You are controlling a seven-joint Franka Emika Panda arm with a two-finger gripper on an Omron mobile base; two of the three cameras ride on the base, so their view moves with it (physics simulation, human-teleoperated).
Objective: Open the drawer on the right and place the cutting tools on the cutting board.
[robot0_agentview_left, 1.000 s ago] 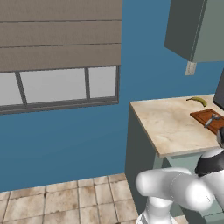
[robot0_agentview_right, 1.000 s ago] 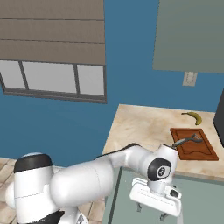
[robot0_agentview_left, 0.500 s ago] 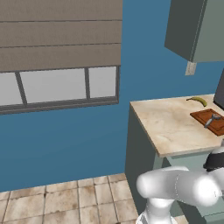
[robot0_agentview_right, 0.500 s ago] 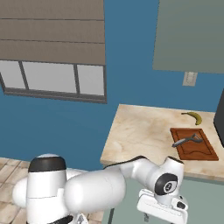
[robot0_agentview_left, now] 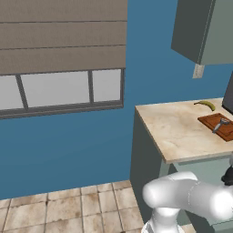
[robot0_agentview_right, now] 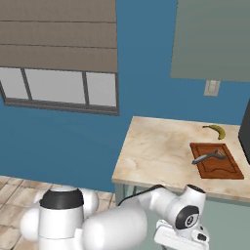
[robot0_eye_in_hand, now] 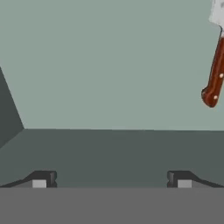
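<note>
The reddish-brown cutting board point(robot0_agentview_right: 216, 160) point(robot0_agentview_left: 218, 127) lies at the right of the beige counter, with a grey peeler-like tool point(robot0_agentview_right: 208, 156) point(robot0_agentview_left: 220, 124) resting on it. In the hand view my gripper point(robot0_eye_in_hand: 111, 179) is open, fingertips point(robot0_eye_in_hand: 41, 179) wide apart, looking down into the grey drawer point(robot0_eye_in_hand: 87, 70). A knife with a red-brown handle point(robot0_eye_in_hand: 214, 78) and a silver blade lies on the drawer floor at the upper right, well away from my fingers. My wrist point(robot0_agentview_right: 188, 217) hangs low in front of the counter.
A yellow banana point(robot0_agentview_right: 215, 130) point(robot0_agentview_left: 205, 104) lies behind the board near the wall. The beige counter point(robot0_agentview_right: 156, 151) has bare room on its left half. A grey wall cabinet point(robot0_agentview_right: 212, 39) hangs above, and a dark appliance edge point(robot0_agentview_right: 245, 134) stands at the far right.
My arm has sunk lower in front of the counter, the hand dropping out of the bottom of the right base view. The board, tool and banana have not moved.
</note>
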